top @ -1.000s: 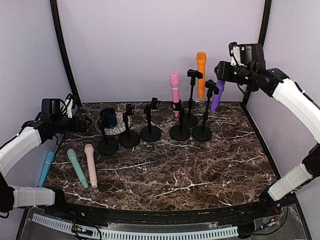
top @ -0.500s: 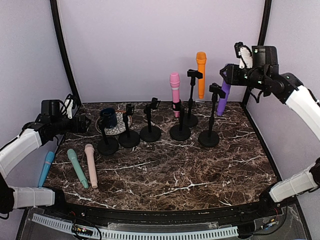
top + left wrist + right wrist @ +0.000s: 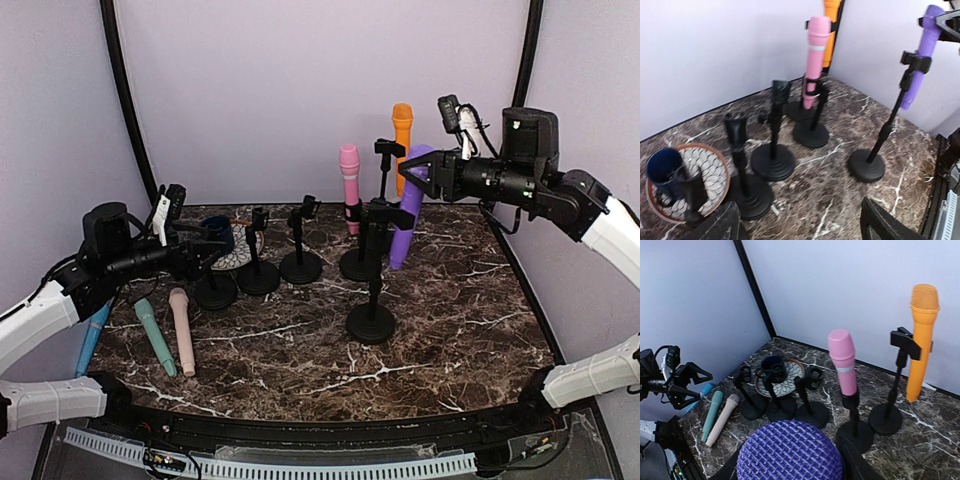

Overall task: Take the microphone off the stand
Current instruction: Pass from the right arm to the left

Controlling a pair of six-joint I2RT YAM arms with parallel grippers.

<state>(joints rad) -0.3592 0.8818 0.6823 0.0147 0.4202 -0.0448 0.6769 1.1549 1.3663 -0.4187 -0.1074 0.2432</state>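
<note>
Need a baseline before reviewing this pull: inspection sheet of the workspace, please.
Surface: dark marble tabletop, no spill seen.
Job's things: purple microphone not yet out of the clip of its stand; pink microphone and orange microphone clipped upright.
Clutter: three empty stands; blue microphone, teal microphone and beige microphone lying flat at left; mug on patterned plate.
Grippers: right gripper shut on the purple microphone's head; left gripper open, holding nothing.
Cables: black lead looped at the right wrist.
Surroundings: plain lilac walls, black corner poles.
</note>
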